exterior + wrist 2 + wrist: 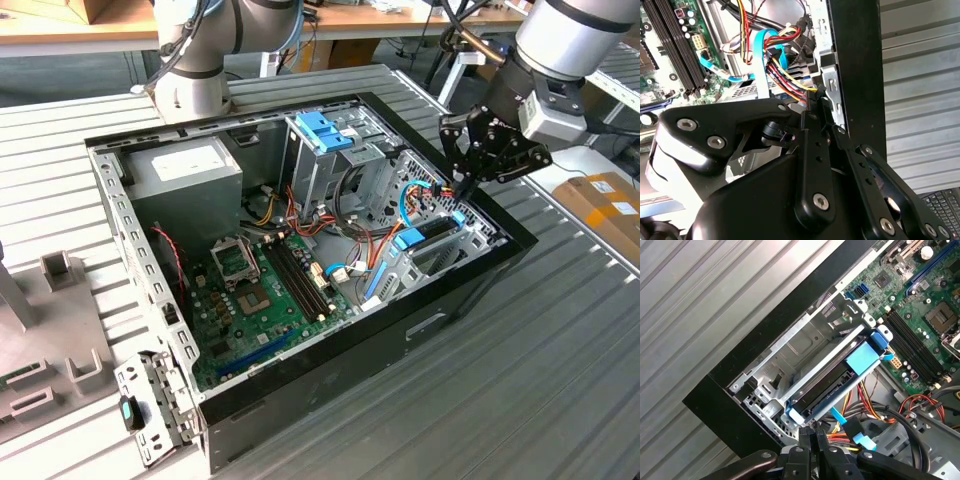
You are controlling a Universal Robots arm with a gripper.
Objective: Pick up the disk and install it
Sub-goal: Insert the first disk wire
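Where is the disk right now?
The disk sits in the metal drive bay on the exterior view's right, beside the motherboard, near the gripper.

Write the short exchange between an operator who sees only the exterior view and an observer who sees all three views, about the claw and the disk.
Operator: Is the black claw holding the flat rectangular disk with the blue plastic bracket?
Observer: No. In the first wrist view the disk lies inside the silver metal cage, free of the claw.
Operator: Is the claw open?
Observer: No. In the first wrist view its fingers are pressed together with nothing between them.
Operator: What lies near its tip?
Observer: In the second wrist view, a bundle of red and yellow wires sits just beyond it.
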